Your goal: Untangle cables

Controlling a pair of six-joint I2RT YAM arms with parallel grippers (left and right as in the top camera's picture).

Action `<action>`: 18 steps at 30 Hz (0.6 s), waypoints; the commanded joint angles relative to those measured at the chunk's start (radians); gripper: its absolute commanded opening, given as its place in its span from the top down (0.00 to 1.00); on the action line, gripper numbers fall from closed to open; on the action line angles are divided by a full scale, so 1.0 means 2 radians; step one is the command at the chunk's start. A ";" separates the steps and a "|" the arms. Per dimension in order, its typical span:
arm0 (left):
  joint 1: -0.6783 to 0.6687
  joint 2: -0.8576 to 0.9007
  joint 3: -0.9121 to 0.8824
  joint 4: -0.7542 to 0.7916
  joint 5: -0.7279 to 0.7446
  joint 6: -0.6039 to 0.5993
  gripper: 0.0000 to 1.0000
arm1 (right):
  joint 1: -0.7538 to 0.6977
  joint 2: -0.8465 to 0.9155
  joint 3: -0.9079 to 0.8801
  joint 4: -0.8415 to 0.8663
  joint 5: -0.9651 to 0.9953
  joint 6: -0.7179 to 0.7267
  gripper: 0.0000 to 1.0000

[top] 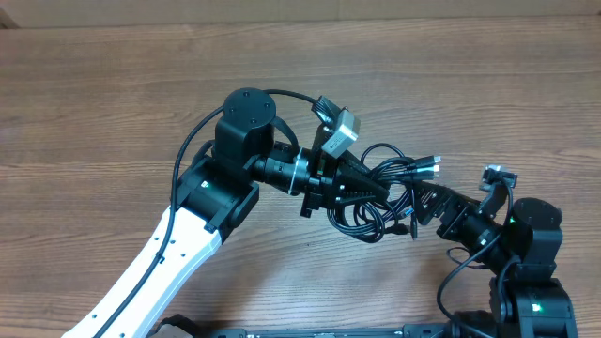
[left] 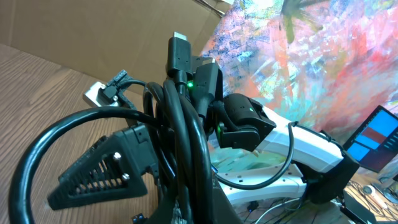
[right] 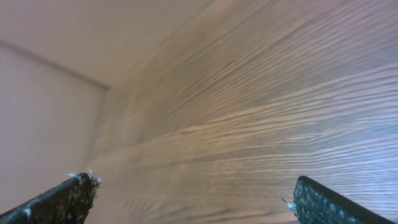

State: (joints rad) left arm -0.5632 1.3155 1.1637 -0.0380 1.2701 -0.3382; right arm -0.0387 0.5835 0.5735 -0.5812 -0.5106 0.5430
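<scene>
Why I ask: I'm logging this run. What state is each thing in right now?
left claw: shut on the cables
right claw: open, empty
cables: tangled in one bundle, pinched by the left claw

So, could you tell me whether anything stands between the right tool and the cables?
Nothing visible does. The open right tool sits beside the cables, only table between its fingers, while the left tool holds them from the other side.
</scene>
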 commanded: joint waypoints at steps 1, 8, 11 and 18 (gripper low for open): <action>0.001 -0.011 0.012 0.003 0.014 -0.003 0.96 | 0.000 -0.002 0.000 0.000 0.040 0.016 0.00; 0.016 -0.011 0.012 0.003 -0.027 -0.021 0.96 | 0.000 -0.002 0.000 0.020 -0.096 -0.157 0.00; 0.028 -0.011 0.012 0.003 -0.035 -0.036 0.96 | 0.000 -0.002 0.000 0.019 -0.169 -0.221 0.00; 0.037 -0.011 0.012 0.014 -0.036 -0.048 0.96 | 0.000 -0.002 0.000 0.062 -0.283 -0.240 0.00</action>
State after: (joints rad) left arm -0.4957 1.3155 1.1637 -0.0269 1.2034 -0.4103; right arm -0.0387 0.5835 0.5735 -0.4988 -0.9100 0.1177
